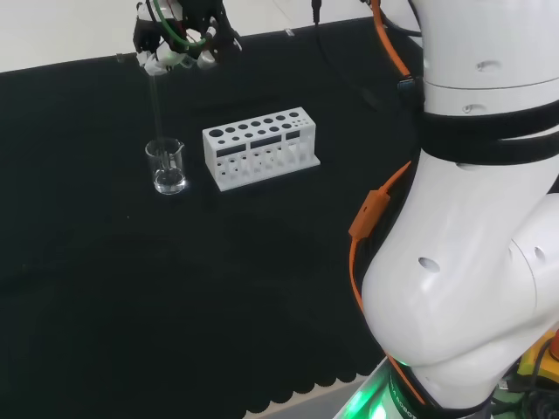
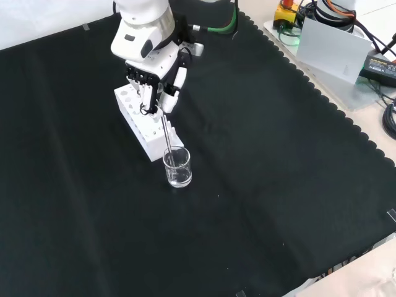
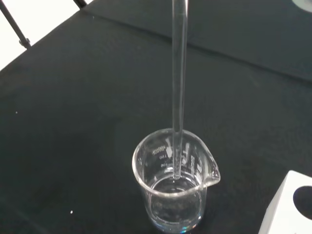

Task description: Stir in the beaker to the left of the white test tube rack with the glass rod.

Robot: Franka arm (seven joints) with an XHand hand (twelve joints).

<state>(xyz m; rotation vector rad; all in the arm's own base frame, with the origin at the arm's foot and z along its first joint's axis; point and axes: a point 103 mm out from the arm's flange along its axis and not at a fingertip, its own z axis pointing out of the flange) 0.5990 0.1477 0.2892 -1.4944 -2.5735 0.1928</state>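
Observation:
A small clear glass beaker (image 1: 166, 166) stands on the black cloth just left of the white test tube rack (image 1: 260, 147) in the head view. The hand (image 1: 179, 39) hovers above it, fingers curled round the top of a thin glass rod (image 1: 157, 105) that hangs straight down. In the wrist view the rod (image 3: 179, 87) dips inside the beaker (image 3: 175, 180), its tip below the rim. From the front, the hand (image 2: 154, 77) is over the rack (image 2: 141, 120), with the rod (image 2: 167, 139) reaching into the beaker (image 2: 177, 167).
The arm's big white links (image 1: 472, 218) take up the right of the head view, with an orange cable along them. Grey boxes and cables (image 2: 334, 43) lie off the cloth's scalloped edge at the front view's upper right.

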